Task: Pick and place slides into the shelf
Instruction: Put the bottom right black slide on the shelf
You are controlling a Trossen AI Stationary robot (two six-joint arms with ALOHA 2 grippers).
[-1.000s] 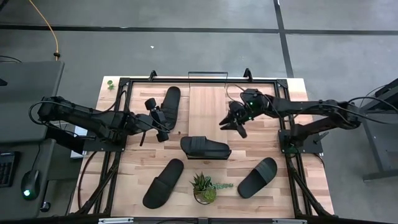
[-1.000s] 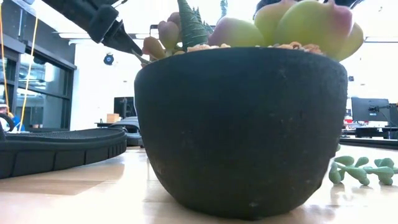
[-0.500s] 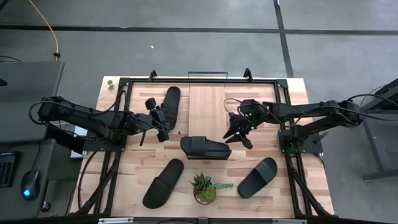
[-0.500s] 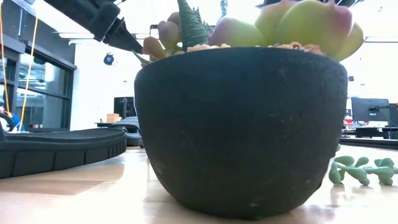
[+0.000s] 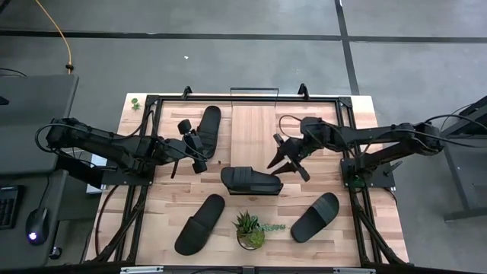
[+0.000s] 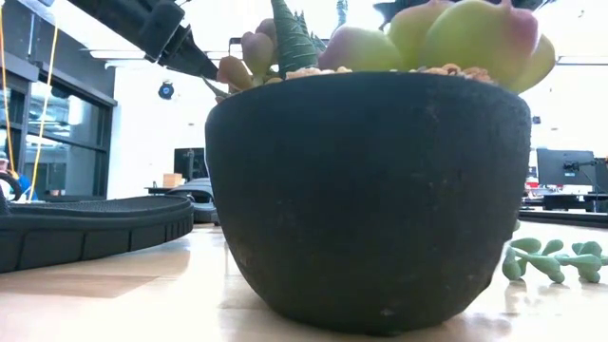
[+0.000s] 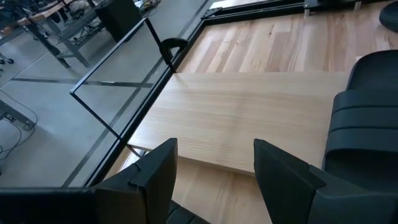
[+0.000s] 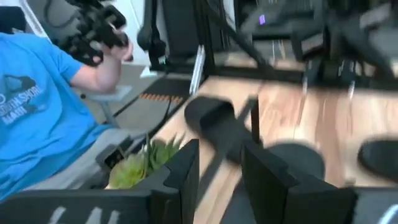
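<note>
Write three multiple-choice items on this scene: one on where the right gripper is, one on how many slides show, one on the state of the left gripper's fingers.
1. Where is the right gripper?
A. Above the middle slide
B. Over the potted succulent
C. Off the table

2. How many black slides show in the high view?
A. Two
B. Four
C. Six

3. How do the left gripper fingers stand?
A. Open, nothing between them
B. Shut on a slide
C. Shut on the plant

Answers:
1 A: in the high view its fingers hang just up and right of the middle slide.
2 B: one by the shelf, one mid-table, two near the front edge.
3 A: the left wrist view shows bare shelf board through the gap between the fingers.
</note>
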